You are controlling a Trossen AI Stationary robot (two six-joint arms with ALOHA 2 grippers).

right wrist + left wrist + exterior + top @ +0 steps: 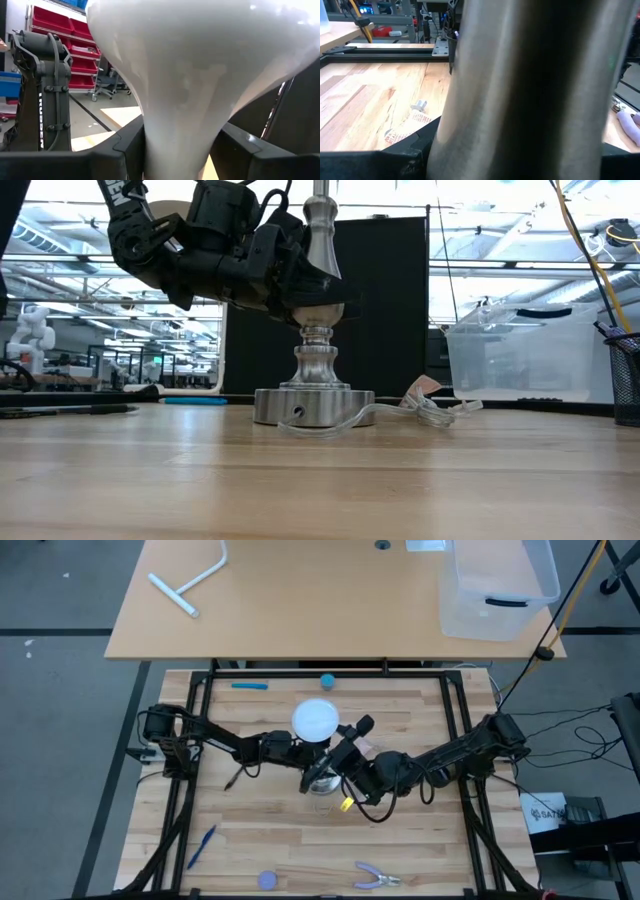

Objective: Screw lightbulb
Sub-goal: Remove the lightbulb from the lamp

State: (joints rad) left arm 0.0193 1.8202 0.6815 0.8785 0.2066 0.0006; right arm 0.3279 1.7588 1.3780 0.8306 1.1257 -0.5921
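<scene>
Threading step, judged under way: the right gripper (335, 752) is pinching the lightbulb (316, 719) at its taper, above the stand (314, 370) near the table's (420, 850) centre. The left gripper (300, 753) is clamping the stand's column. The next move calls for wrist rotation. Both arms are reaching inward from the side edges.

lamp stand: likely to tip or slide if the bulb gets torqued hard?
Probably stable: the stand has a wide, solid-looking metal base flat on the table. It is tall and narrow above, so side loads could rock it; the left gripper bracing its stem should help.
</scene>
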